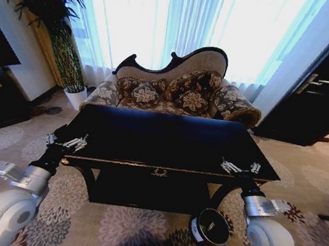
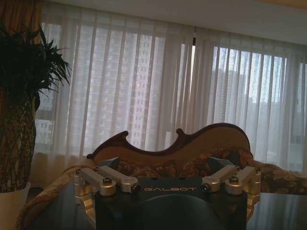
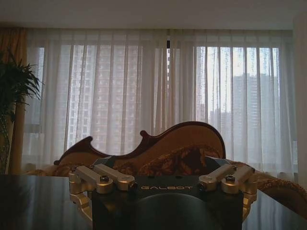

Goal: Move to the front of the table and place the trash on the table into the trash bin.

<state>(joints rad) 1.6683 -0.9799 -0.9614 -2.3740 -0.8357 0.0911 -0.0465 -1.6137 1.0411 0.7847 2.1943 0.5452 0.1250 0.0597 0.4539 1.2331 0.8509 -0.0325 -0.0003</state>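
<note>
Big bright curtains [image 1: 182, 18] and a flowery sofa [image 1: 174, 91] fill the room behind the table [image 1: 168, 138]. Its dark, shiny top sits right in front of the robot, and I cannot make out any trash on it. The trash bin [image 1: 211, 226] stands on the carpet by the table's right leg. The left gripper [image 1: 67, 143] hangs at the table's left front corner and the right gripper [image 1: 240, 166] at the right front corner, both with jaws wide apart and empty. Tissue and wrappers should be light and squashy, so pinch them in the middle.
</note>
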